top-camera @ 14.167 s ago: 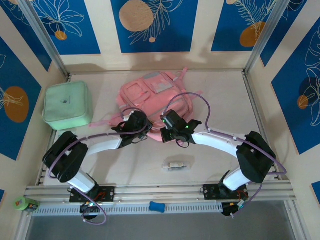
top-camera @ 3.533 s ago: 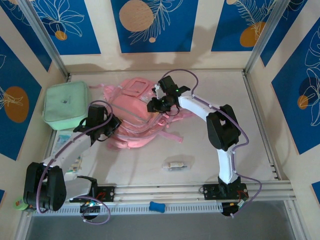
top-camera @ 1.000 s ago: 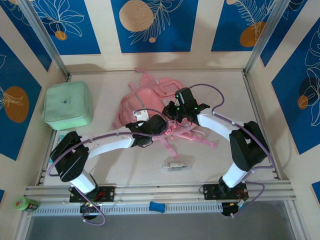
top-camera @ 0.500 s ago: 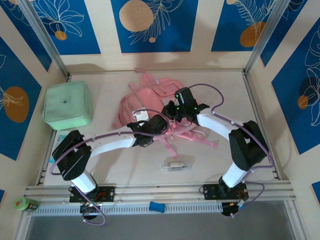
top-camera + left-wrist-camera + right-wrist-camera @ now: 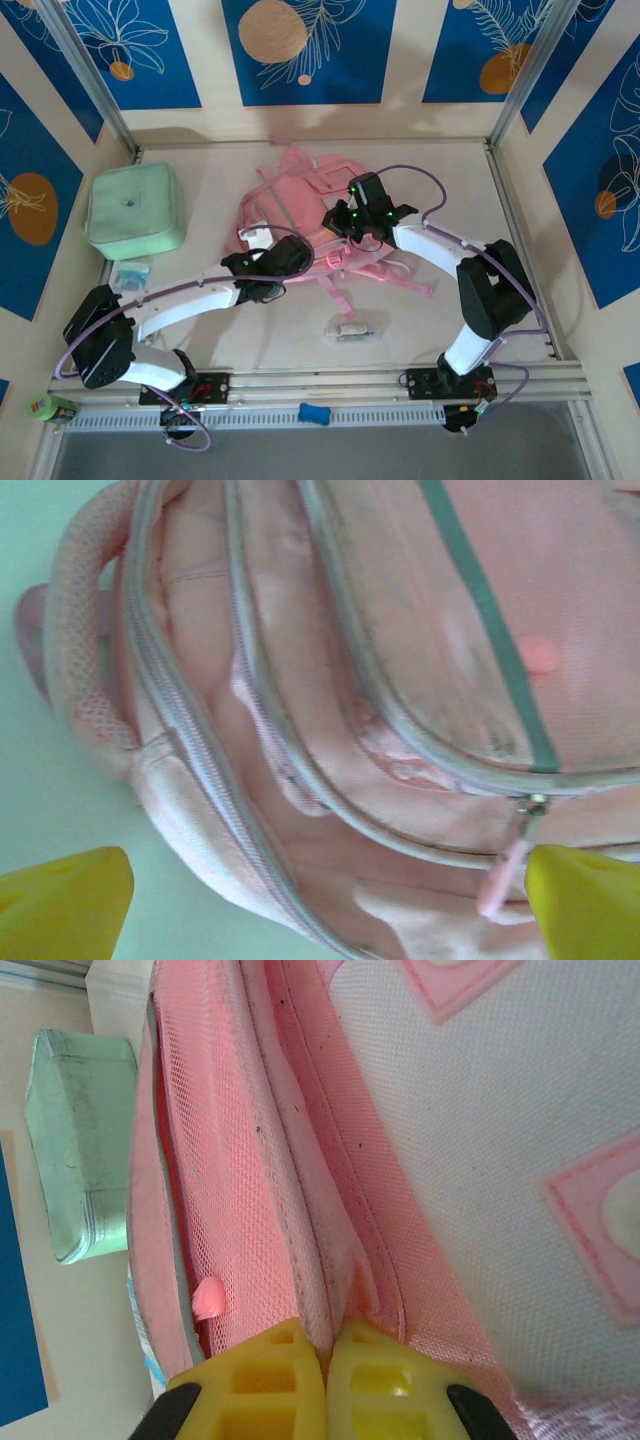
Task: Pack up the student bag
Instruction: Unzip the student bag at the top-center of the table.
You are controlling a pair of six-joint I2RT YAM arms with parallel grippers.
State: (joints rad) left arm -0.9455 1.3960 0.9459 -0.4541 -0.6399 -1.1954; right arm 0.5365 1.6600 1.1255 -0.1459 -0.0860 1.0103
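Note:
The student bag [image 5: 300, 190], soft pink with grey zips, lies in the middle of the table with its straps trailing to the right. My right gripper [image 5: 348, 222] rests on its right side. In the right wrist view the yellow fingers [image 5: 275, 1380] are shut on a pink padded mesh fold of the bag [image 5: 300, 1210]. My left gripper [image 5: 283, 260] hovers over the bag's near-left edge. Its yellow fingertips [image 5: 60, 900] stand wide apart above a zipped pocket [image 5: 330, 730], with nothing between them. A pink zip pull [image 5: 503, 885] hangs near the right fingertip.
A mint green square zip case [image 5: 135, 212] sits at the left and shows beside the bag [image 5: 80, 1150] too. A small clear packet [image 5: 350, 330] lies on the table in front of the bag. Another small packet [image 5: 130, 275] lies below the case.
My left arm has drawn back to the left and toward the near edge, its gripper sliding to the bag's near-left side. The right gripper has moved away from the near edge and is shut on the bag.

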